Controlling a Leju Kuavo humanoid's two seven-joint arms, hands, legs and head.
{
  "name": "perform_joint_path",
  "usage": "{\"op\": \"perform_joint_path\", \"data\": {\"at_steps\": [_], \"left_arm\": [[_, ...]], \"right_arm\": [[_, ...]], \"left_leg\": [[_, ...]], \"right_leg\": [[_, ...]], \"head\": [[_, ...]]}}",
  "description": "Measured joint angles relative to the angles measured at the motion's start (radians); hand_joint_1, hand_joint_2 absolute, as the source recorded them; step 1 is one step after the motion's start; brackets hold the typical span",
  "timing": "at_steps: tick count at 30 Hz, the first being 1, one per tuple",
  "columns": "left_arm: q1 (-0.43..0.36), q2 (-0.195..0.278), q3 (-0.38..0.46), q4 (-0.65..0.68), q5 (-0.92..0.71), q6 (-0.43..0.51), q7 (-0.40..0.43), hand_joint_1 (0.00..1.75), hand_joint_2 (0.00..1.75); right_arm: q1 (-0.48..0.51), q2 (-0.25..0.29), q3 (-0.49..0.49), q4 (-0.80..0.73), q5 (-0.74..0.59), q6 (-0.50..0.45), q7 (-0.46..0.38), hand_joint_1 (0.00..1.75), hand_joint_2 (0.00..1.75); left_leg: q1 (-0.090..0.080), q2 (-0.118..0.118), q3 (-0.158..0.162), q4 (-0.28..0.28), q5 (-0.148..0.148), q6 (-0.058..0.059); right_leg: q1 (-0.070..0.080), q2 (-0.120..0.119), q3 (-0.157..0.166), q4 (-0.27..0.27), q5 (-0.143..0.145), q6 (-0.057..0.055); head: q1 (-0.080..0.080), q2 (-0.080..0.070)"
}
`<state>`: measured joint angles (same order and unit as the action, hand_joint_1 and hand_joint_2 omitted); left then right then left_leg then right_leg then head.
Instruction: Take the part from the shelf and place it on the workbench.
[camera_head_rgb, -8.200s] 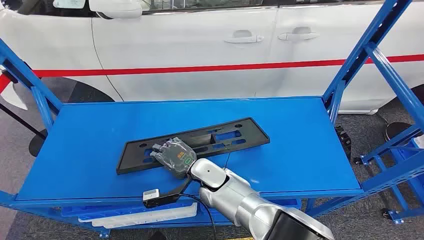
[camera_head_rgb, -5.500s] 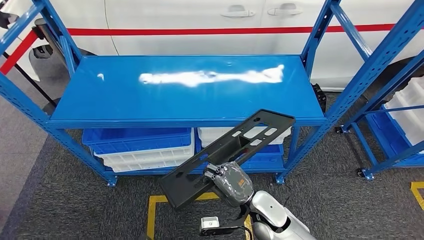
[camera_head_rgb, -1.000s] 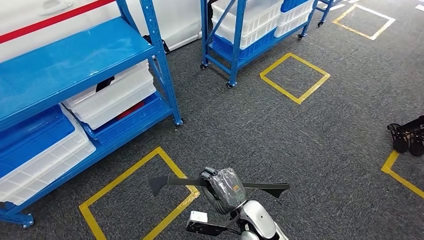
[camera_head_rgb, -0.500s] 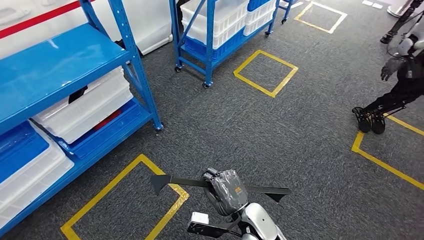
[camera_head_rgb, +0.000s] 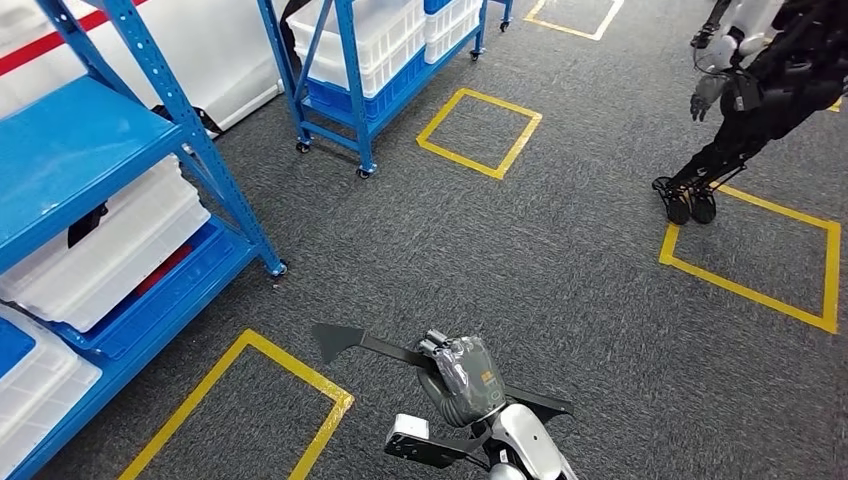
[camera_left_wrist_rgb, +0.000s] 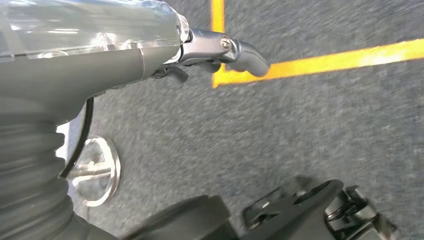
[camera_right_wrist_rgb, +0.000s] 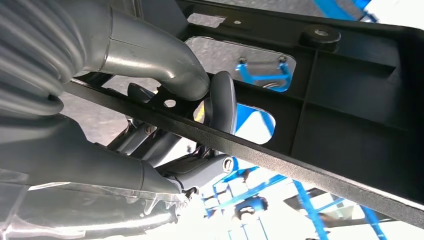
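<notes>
The part is a long flat black plastic panel with cut-outs, carried edge-on over the grey carpet, low in the head view. My right hand grips it near its middle, and both ends stick out past the hand. In the right wrist view the thumb and fingers of that hand wrap a rib of the part through one of its openings. My left hand hangs over the carpet holding nothing, its fingers loosely extended.
The blue shelf with white bins stands at the left. A wheeled blue rack is further back. Yellow tape squares mark the carpet. A dark two-legged figure stands at the upper right.
The camera has kept turning away from the shelf, which slid off to the left. The dark figure came further into view. The part stays in my right hand, now tilted slightly.
</notes>
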<state>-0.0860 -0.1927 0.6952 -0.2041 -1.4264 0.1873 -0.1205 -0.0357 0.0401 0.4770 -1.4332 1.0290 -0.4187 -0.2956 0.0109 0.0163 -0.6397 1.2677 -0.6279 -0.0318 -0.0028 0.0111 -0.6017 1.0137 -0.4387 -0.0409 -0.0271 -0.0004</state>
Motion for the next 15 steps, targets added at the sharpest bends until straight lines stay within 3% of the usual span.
{"op": "perform_joint_path", "data": {"at_steps": [1,2,3,5,7,9,10,12,13,15], "left_arm": [[-0.003,0.000,-0.001,0.000,-0.002,-0.001,0.001,0.00,1.75],[-0.005,0.000,-0.003,0.000,-0.004,-0.003,0.002,0.00,1.75],[-0.006,0.000,-0.004,0.000,-0.007,-0.005,0.004,0.00,1.75],[-0.004,0.000,-0.006,0.000,-0.011,-0.011,0.008,0.00,1.75],[-0.006,0.000,-0.008,0.000,-0.013,-0.020,0.012,0.00,1.75],[-0.010,-0.001,-0.012,0.000,-0.013,-0.027,0.013,0.00,1.75],[-0.011,-0.002,-0.014,0.000,-0.013,-0.029,0.013,0.00,1.75],[-0.013,-0.004,-0.016,0.000,-0.013,-0.032,0.014,0.00,1.75],[-0.012,-0.004,-0.016,0.000,-0.013,-0.033,0.015,0.00,1.75],[-0.011,-0.002,-0.016,0.000,-0.013,-0.036,0.017,0.00,1.75]], "right_arm": [[0.002,0.000,0.000,0.000,0.000,-0.002,0.002,1.75,1.75],[0.004,-0.001,0.000,0.000,0.000,-0.004,0.004,1.75,1.75],[0.005,-0.001,0.000,0.000,0.001,-0.005,0.007,1.75,1.75],[0.009,-0.001,0.000,-0.003,0.006,-0.006,0.014,1.75,1.75],[0.014,-0.001,0.000,-0.008,0.011,-0.009,0.019,1.75,1.75],[0.022,-0.002,-0.001,-0.014,0.014,-0.010,0.022,1.75,1.75],[0.027,-0.002,-0.001,-0.016,0.014,-0.011,0.022,1.75,1.75],[0.032,-0.003,-0.003,-0.022,0.014,-0.012,0.023,1.75,1.75],[0.034,-0.003,-0.003,-0.024,0.014,-0.012,0.023,1.75,1.75],[0.036,-0.003,-0.003,-0.025,0.014,-0.012,0.023,1.75,1.75]], "left_leg": [[0.000,-0.002,-0.011,0.024,0.002,-0.001],[0.001,-0.004,-0.005,0.005,0.025,0.000],[0.002,-0.009,0.018,-0.049,0.063,0.001],[0.007,-0.050,0.074,-0.182,0.125,0.005],[0.009,-0.083,0.097,-0.242,0.138,0.011],[0.007,-0.073,0.097,-0.250,0.138,0.021],[0.008,-0.064,0.099,-0.255,0.142,0.028],[0.010,-0.042,0.102,-0.264,0.149,0.042],[0.007,-0.029,0.103,-0.266,0.149,0.047],[0.003,-0.005,0.103,-0.265,0.148,0.051]], "right_leg": [[0.000,0.012,0.000,0.001,0.000,0.000],[0.000,0.024,0.001,0.004,-0.001,0.001],[-0.001,0.038,0.001,0.007,-0.002,0.002],[-0.002,0.063,-0.003,0.015,-0.004,0.009],[-0.003,0.082,-0.014,0.021,-0.001,0.022],[-0.004,0.098,-0.022,0.019,0.006,0.035],[-0.004,0.094,-0.025,0.023,0.003,0.040],[-0.003,0.056,-0.050,0.074,-0.030,0.047],[-0.004,0.029,-0.077,0.130,-0.060,0.050],[-0.007,0.004,-0.139,0.257,-0.113,0.056]], "head": [[0.000,0.000],[0.000,0.000],[0.000,0.000],[0.000,0.000],[0.000,0.000],[0.000,0.000],[0.000,0.000],[0.000,0.000],[0.000,0.000],[0.000,0.000]]}}
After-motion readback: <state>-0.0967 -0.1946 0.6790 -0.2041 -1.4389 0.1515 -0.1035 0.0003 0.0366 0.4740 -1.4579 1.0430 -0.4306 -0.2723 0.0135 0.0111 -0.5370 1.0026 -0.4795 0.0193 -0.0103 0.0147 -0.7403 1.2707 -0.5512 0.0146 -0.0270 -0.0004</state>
